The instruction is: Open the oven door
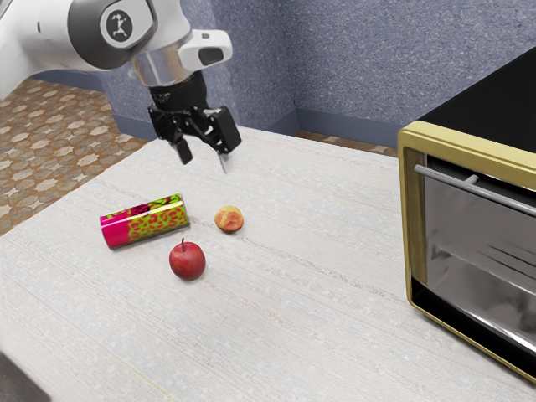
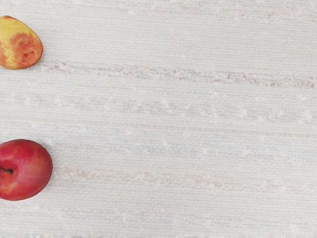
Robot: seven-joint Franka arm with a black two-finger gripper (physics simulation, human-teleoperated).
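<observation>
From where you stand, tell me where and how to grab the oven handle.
Take the handle by its bar, from in front of the door, one finger above and one below; that should suit a thin, level bar held off by a post.

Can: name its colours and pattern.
Hot pink at one end, lime green with pink spots elsewhere; the can shows best in the exterior view.

The exterior view's edge cuts off the toaster oven [image 1: 411, 226] and its door handle [image 1: 444, 178]; its murky interior is hard to read. Well apart from the oven, a cropped grey thing [image 1: 17, 387] defies naming. The wrist view crops the apple [image 2: 26, 173] and peach [image 2: 21, 43].
</observation>
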